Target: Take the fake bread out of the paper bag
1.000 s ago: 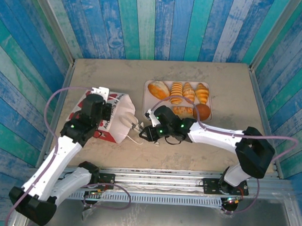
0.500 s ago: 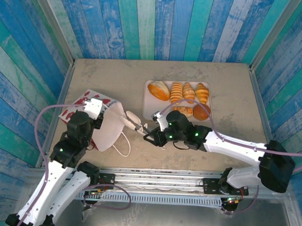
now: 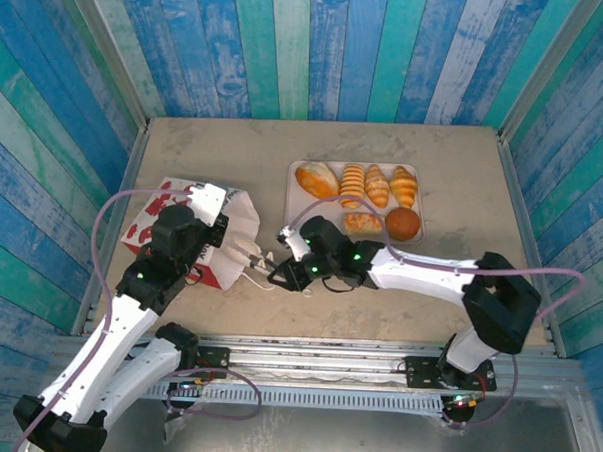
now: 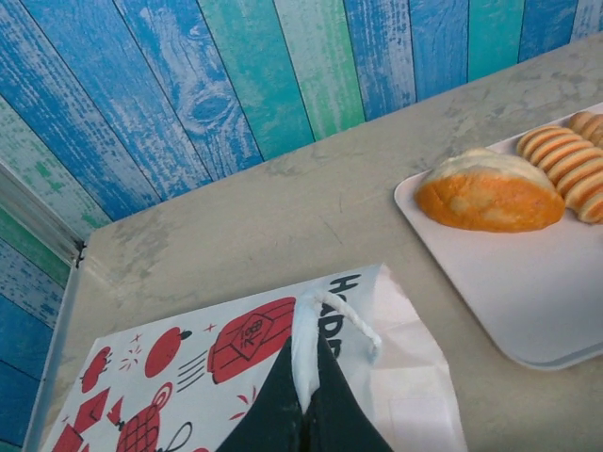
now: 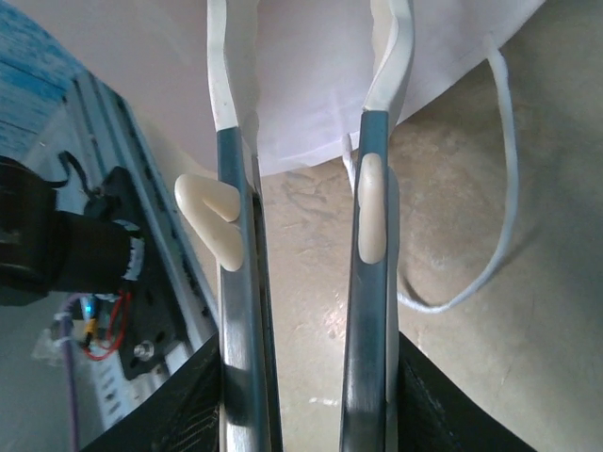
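Observation:
The paper bag [image 3: 186,236] lies on its side at the left, red print up, its white mouth facing right. My left gripper [image 3: 212,217] is shut on the bag's white string handle [image 4: 349,315]. My right gripper [image 3: 247,255] holds metal tongs at the bag's mouth. Their long metal arms [image 5: 236,282] stand apart, with nothing between them. Several pieces of fake bread [image 3: 361,187] lie on the tray; an oval loaf [image 4: 490,193] is nearest.
The pale rectangular tray [image 3: 298,201] sits right of centre behind my right arm. A loose string handle [image 5: 504,188] loops on the tabletop beside my right fingers. Blue plank walls enclose three sides, and a metal rail runs along the near edge.
The left arm dropped toward the near edge and came back, shifting the bag. The right gripper pulled back to the right, then returned to the bag's mouth.

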Robot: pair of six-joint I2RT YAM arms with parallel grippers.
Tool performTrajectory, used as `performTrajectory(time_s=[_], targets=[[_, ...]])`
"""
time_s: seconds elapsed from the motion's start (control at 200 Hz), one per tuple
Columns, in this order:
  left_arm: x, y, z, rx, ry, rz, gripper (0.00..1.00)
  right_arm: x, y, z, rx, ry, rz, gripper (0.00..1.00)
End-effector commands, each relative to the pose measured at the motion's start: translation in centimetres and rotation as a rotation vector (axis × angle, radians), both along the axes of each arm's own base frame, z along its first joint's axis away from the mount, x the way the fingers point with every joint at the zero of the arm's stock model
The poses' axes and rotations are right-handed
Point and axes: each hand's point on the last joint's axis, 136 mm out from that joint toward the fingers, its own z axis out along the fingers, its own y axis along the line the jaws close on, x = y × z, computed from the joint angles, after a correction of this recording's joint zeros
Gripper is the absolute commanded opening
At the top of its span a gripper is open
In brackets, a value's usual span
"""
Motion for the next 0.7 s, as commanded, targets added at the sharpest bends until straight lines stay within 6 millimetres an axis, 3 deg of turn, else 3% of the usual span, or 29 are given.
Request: performTrajectory(time_s=[0.0,0.386,0.696], targets=[[-0.4,-0.7,2.3,-0.092,-0.032,-0.028,0.0,1.3,1.9,0.6,-0.017,-0.136,0.06,0.43],[-0.6,-1.7,3.0,-0.171,0.057,-0.051,0.0,4.1,8.9,-1.9,-0.11,-0.246,0.151,0.5],[-0.5,-2.9,3.7,-0.202,0.131,-0.09,0.0,5.9,11.6,-3.9,-0.225,-0.31,0.132,0.55]])
